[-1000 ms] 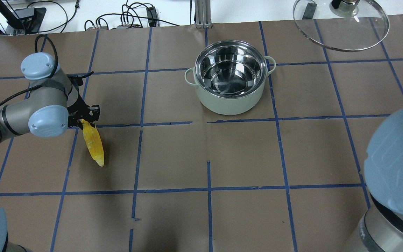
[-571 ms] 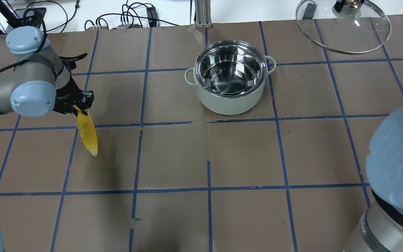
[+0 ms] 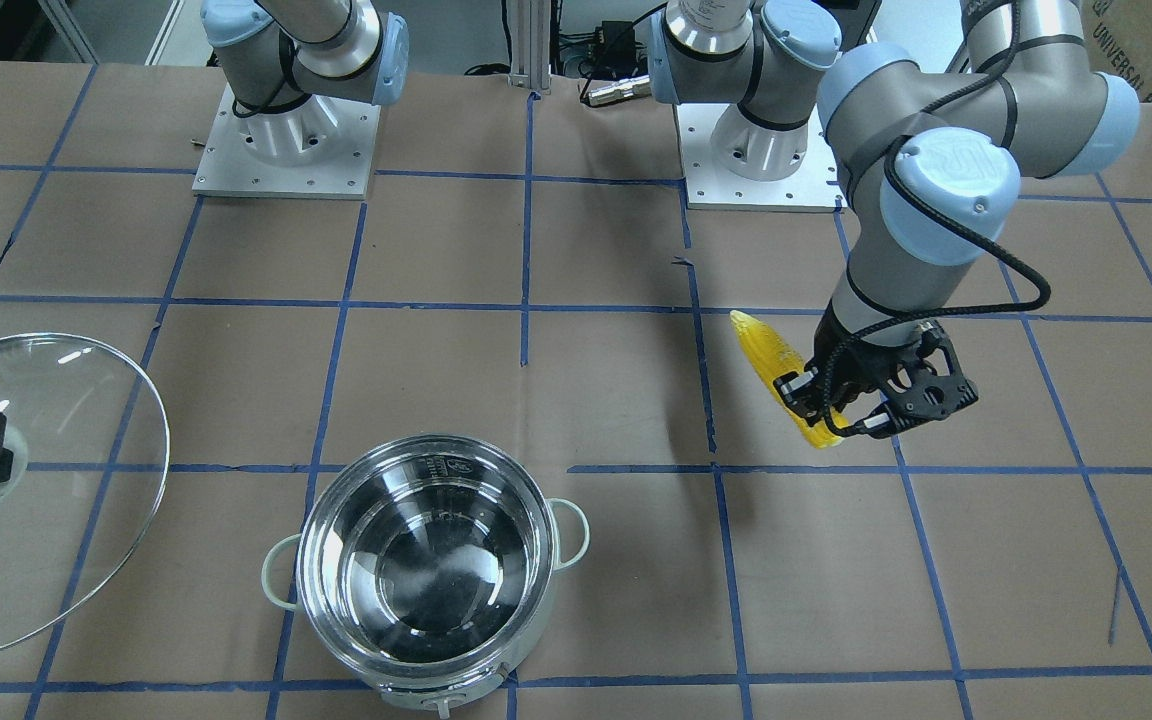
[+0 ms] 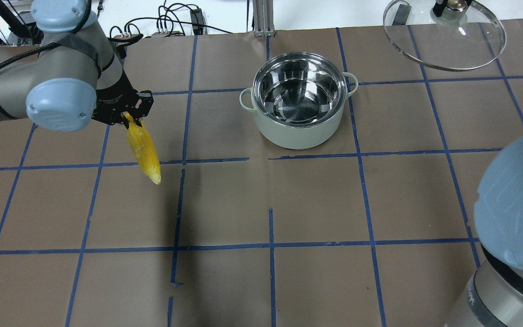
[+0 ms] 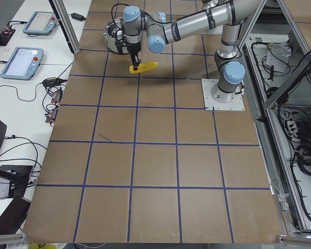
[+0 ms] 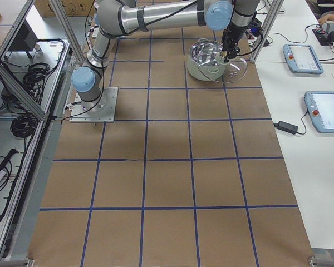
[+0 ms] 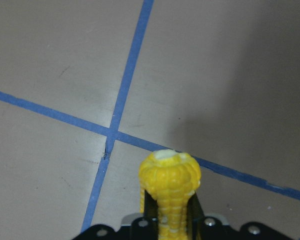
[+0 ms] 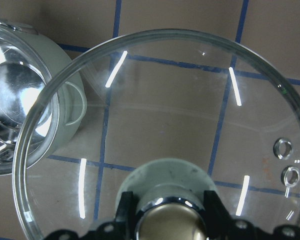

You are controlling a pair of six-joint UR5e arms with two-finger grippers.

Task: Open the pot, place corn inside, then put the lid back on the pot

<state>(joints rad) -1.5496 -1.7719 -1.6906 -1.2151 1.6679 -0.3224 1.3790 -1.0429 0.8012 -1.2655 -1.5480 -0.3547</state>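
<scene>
Overhead exterior view is showing the left gripper pinching the corn by its fat end. Its two fingers are pressing on the cob from both sides. The corn is hanging in the air above the brown table, and its thin end is pointing toward 5 o'clock. Its shadow is lying on the paper, apart from it.

The pot is sitting open on the table, well apart from the corn, at 3 o'clock from it. The shiny inside is showing, with nothing lying in it.

The right gripper is squeezing the knob of the lid, one finger on each side. The glass lid is hanging tilted in the air, at about 2 o'clock from the pot. From the right wrist camera, the pot is peeking through the glass at 9 o'clock.
</scene>
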